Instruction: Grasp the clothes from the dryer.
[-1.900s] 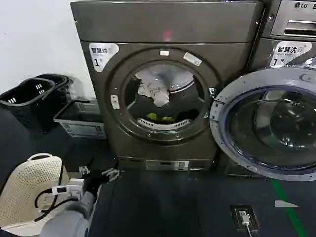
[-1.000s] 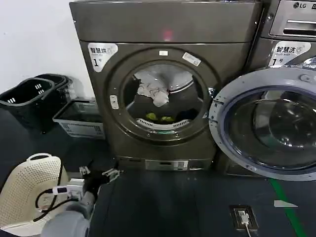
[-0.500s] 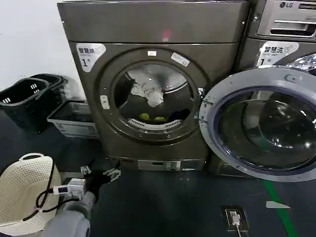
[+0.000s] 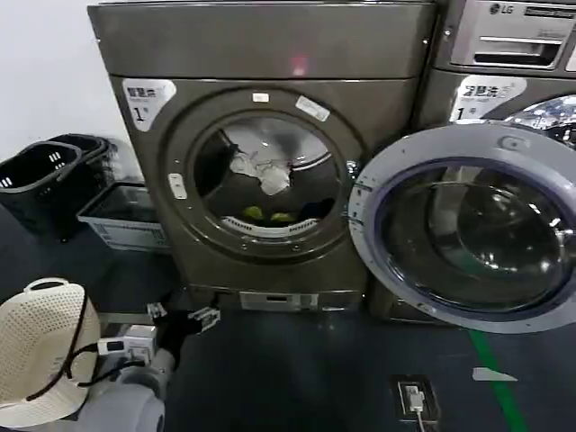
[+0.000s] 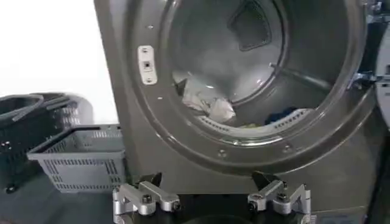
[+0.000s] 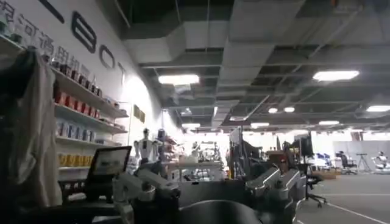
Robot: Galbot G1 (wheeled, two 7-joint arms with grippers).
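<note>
The dryer (image 4: 261, 153) stands against a white wall (image 4: 45, 72) on a dark floor (image 4: 297, 378), its round door (image 4: 468, 238) swung wide open beside the opening. The clothes (image 4: 261, 175) lie inside the drum: a white-grey piece toward the back, yellow-green pieces low at the front lip. Beside the dryer sit a grey basket (image 4: 121, 216) and black baskets (image 4: 45, 180); a white perforated basket (image 4: 36, 351) rests on the floor in front. The left tool (image 4: 180, 317), fingers spread and empty, hovers low before the dryer's base. The right tool (image 6: 210, 189), released, faces an open hall with shelves (image 6: 79, 115).
</note>
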